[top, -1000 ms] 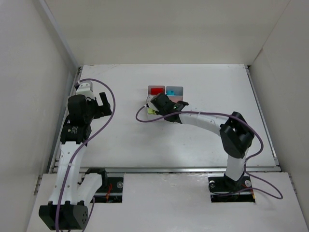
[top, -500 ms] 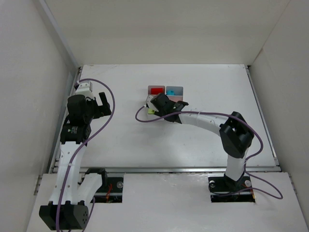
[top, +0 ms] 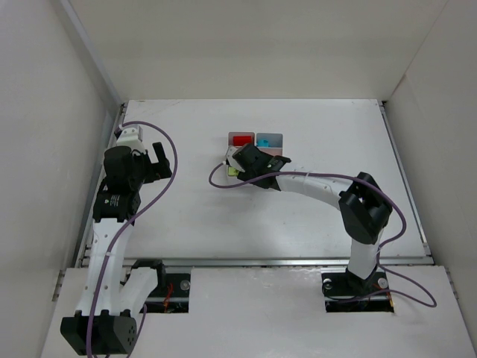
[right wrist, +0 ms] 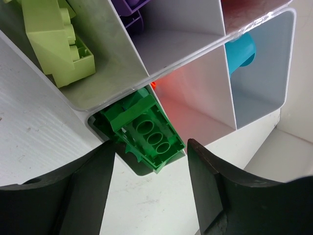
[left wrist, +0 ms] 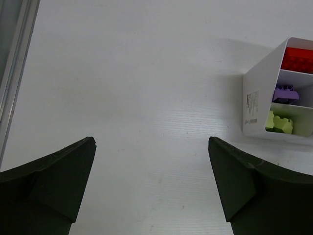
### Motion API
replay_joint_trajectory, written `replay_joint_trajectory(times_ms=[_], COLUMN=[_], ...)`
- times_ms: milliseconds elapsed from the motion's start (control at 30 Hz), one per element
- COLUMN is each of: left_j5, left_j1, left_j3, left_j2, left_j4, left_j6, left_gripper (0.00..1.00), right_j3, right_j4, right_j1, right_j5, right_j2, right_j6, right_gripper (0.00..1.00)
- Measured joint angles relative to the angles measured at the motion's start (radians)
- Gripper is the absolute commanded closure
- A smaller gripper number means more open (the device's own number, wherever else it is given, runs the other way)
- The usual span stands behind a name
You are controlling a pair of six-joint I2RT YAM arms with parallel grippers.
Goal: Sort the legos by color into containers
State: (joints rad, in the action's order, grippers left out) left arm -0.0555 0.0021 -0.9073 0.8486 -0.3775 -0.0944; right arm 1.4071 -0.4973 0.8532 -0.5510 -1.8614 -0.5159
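Observation:
The white six-compartment tray (top: 277, 136) stands mid-table. My right gripper (top: 242, 162) hovers over its near end, open. In the right wrist view the right gripper (right wrist: 150, 186) has its jaws spread on either side of a green lego (right wrist: 146, 129), which lies tilted in a corner compartment with its underside up. Other compartments hold yellow-green legos (right wrist: 56, 39), purple legos (right wrist: 128, 7) and a cyan lego (right wrist: 241, 51). My left gripper (top: 160, 160) is open and empty to the tray's left. The left wrist view shows the tray wall (left wrist: 254, 105) with red (left wrist: 299, 59), purple (left wrist: 285, 94) and yellow-green (left wrist: 279, 122) legos.
White walls enclose the table on the left, back and right. A metal rail (left wrist: 14, 73) runs along the table's left edge, close to the left gripper (left wrist: 151, 181). A purple cable (top: 223, 179) loops from the right wrist just left of the tray.

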Motion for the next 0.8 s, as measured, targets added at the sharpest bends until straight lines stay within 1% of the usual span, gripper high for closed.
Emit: replay_joint_trajectory(times_ms=[133, 267, 300, 467, 500, 567, 700, 800], left_j5=[0.0, 0.0, 0.0, 0.0, 0.0, 0.0, 0.0, 0.0], left_j1=[0.0, 0.0, 0.0, 0.0, 0.0, 0.0, 0.0, 0.0], left_j3=[0.0, 0.0, 0.0, 0.0, 0.0, 0.0, 0.0, 0.0], left_j2=[0.0, 0.0, 0.0, 0.0, 0.0, 0.0, 0.0, 0.0], left_j4=[0.0, 0.0, 0.0, 0.0, 0.0, 0.0, 0.0, 0.0], left_j6=[0.0, 0.0, 0.0, 0.0, 0.0, 0.0, 0.0, 0.0], left_gripper=[0.0, 0.0, 0.0, 0.0, 0.0, 0.0, 0.0, 0.0], right_j3=[0.001, 0.012, 0.014, 0.019, 0.019, 0.019, 0.019, 0.019], right_j4=[-0.003, -0.022, -0.025, -0.039, -0.042, -0.043, -0.043, -0.037], right_j1=[0.0, 0.0, 0.0, 0.0, 0.0, 0.0, 0.0, 0.0], right_j5=[-0.002, -0.001, 0.0, 0.005, 0.006, 0.006, 0.012, 0.014], right_j2=[0.0, 0.0, 0.0, 0.0, 0.0, 0.0, 0.01, 0.048], right_j6=[0.01, 0.027, 0.032, 0.043, 0.046, 0.052, 0.072, 0.097], right_gripper=[0.32, 0.23, 0.16, 0.14, 0.13, 0.0, 0.0, 0.0])
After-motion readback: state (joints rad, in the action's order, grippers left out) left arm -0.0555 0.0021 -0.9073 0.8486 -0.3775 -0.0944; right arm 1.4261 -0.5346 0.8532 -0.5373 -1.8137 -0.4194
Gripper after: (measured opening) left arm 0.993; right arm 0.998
